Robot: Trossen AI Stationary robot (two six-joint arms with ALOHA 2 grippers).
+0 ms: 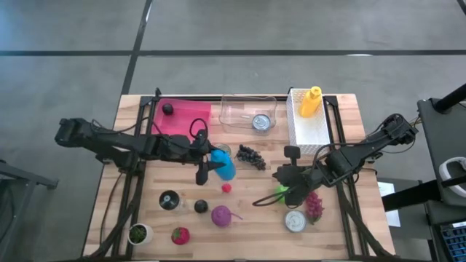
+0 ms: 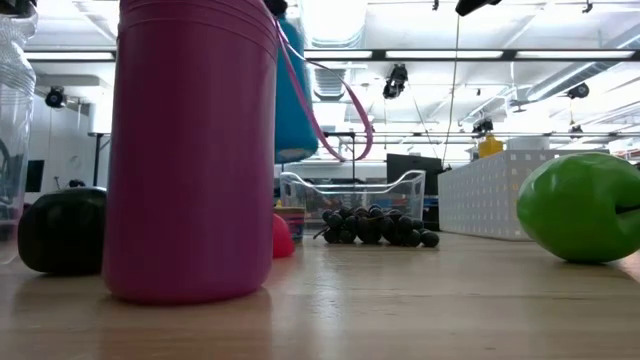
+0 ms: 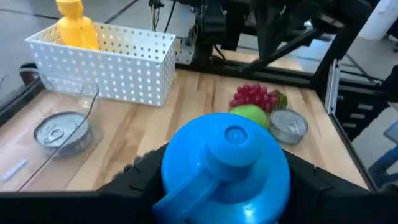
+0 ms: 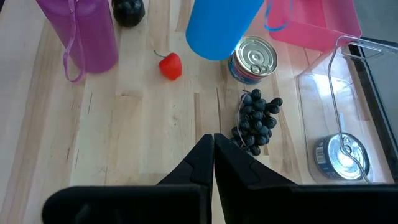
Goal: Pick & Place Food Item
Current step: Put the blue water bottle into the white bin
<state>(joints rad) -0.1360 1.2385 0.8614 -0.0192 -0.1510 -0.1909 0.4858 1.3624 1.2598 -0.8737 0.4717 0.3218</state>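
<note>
Left claw point(image 1: 212, 161) clamped on blue bottle point(image 1: 223, 164), lifted mid-frame off surface point(image 1: 247, 204) for carrying; right claw point(image 1: 280, 177) shut, empty.

High view: overhead, straight down, far – whole table point(image 1: 240, 218) and both arms in frame.
Low view: at tabletop height, level across wood into room; purple bottle point(image 2: 190, 150) very close, fills left side.
Left wrist view: looks down over blue bottle point(image 3: 227, 168) toward white basket point(image 3: 112, 62).
Right wrist view: above table, angled down – dark grapes point(image 4: 256, 121) near centre; grapes also in high and low views.
</note>
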